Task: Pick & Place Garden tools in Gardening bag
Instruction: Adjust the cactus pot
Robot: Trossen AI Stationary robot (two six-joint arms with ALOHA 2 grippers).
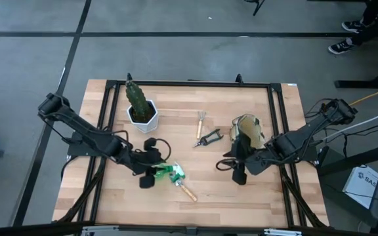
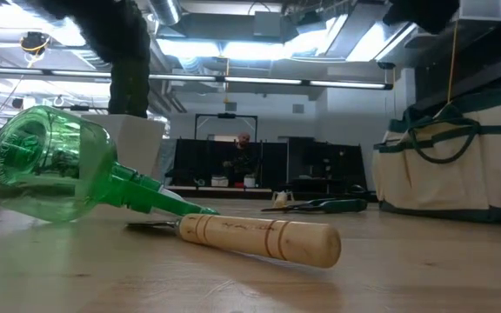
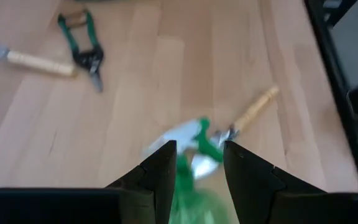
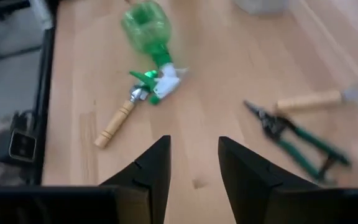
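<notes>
So on the left side of the table the left gripper (image 1: 151, 172) hovers over the green spray bottle (image 1: 167, 172), which is lying on its side near the front middle of the wood table (image 1: 254, 196); in the left wrist view the bottle's body sits between the spread fingers (image 3: 160, 171), but they're above it, not touching it. The trowel (image 1: 186, 189) lies right by the bottle's nozzle, wooden handle pointing toward the front edge. Behind that is the cactus in its white pot (image 1: 141, 113). Moving right, the thin wooden-handled tool (image 1: 201, 120) and the pruning shears (image 1: 209, 137) lie side by side mid-table. Further right the gardening bag (image 1: 249, 131) stands upright, and the right gripper (image 1: 237, 170) hovers just in front of it, jaws released with nothing in them.
</notes>
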